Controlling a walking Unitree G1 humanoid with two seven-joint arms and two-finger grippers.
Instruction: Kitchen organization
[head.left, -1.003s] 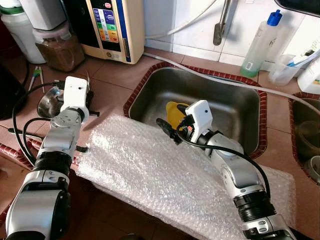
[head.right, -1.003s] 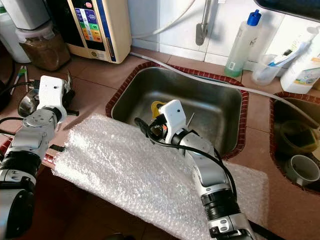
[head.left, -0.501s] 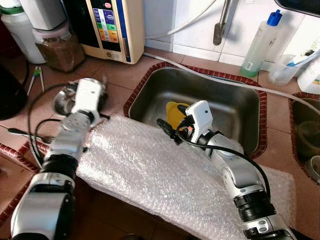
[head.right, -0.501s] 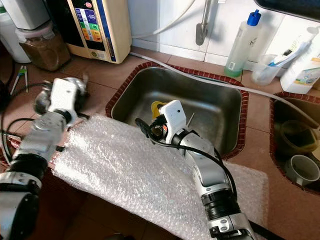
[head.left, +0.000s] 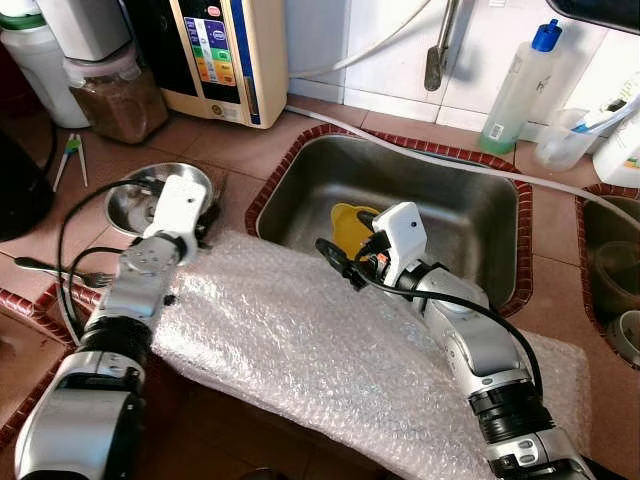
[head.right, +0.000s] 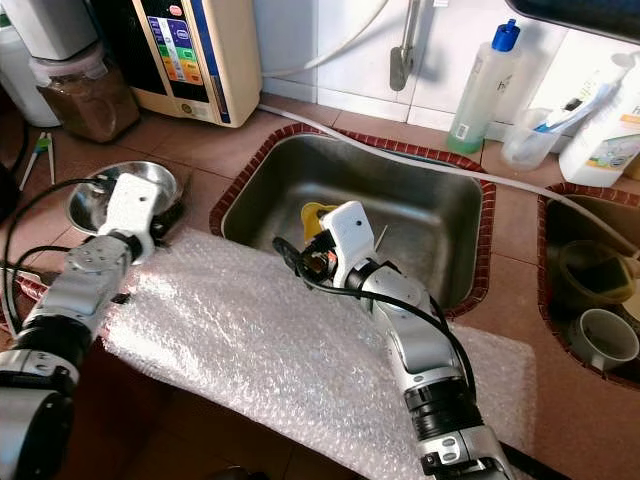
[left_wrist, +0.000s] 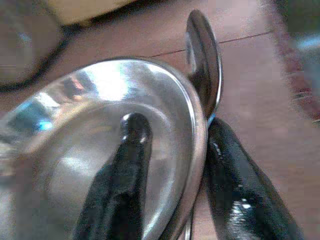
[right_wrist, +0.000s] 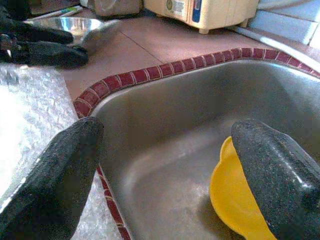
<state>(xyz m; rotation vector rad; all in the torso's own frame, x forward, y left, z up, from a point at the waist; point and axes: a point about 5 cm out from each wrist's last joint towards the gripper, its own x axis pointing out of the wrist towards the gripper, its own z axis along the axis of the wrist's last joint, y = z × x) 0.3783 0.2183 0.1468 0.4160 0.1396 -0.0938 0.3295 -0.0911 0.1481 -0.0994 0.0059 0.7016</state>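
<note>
A shiny steel bowl (head.left: 128, 200) sits on the brown tiled counter, left of the sink (head.left: 450, 190). My left gripper (left_wrist: 177, 130) is open astride the bowl's (left_wrist: 90, 115) rim, one finger inside and one outside. A spoon (left_wrist: 205, 60) lies against that rim. A sheet of bubble wrap (head.left: 300, 340) covers the counter in front of the sink. My right gripper (head.left: 345, 240) hovers open over the sink's near left corner, just short of a yellow plastic piece (right_wrist: 235, 195) lying in the basin.
A cream water machine (head.left: 225, 50) and a jar of brown grains (head.left: 120, 95) stand at the back left. A fork (head.left: 60, 272) lies by the counter's front edge. A soap bottle (head.left: 518, 90) and a second basin holding a cup (head.right: 605, 340) are to the right.
My left arm has swung right, toward the bubble wrap's corner, and the steel bowl has shifted slightly right with it. The right arm has stayed where it was.
</note>
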